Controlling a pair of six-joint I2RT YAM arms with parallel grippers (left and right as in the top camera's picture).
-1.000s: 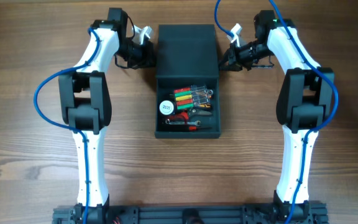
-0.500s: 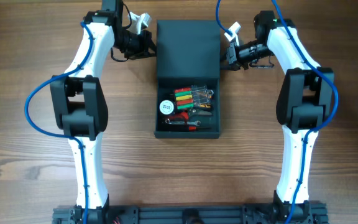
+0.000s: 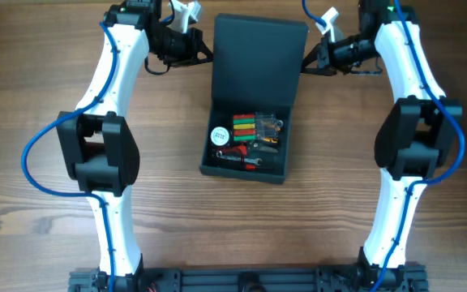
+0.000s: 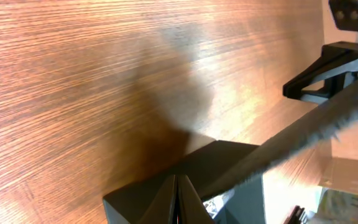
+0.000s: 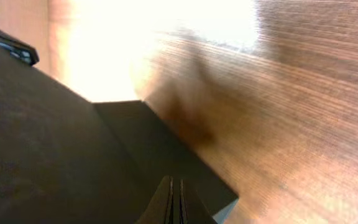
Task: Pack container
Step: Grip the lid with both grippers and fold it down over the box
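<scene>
Found left pincer [image 3: 203, 53] drawn narrow, pressed against the left edge of the lid [image 3: 259, 57]. Observed container [image 3: 246, 171] on the table [image 3: 39, 97] between both arms, lid raised at the far side, interior exposed. Noted inside a white round disc [image 3: 218, 137] at left, with red, green and yellow handled tools [image 3: 246, 128] just beside it. Found right pincer [image 3: 306, 65] likewise narrow, pressed against the lid's right edge

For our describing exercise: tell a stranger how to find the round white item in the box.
Start at the dark container on the table. Inside, at its left wall, lies the white disc: the only round, pale thing beside coloured tools.
</scene>
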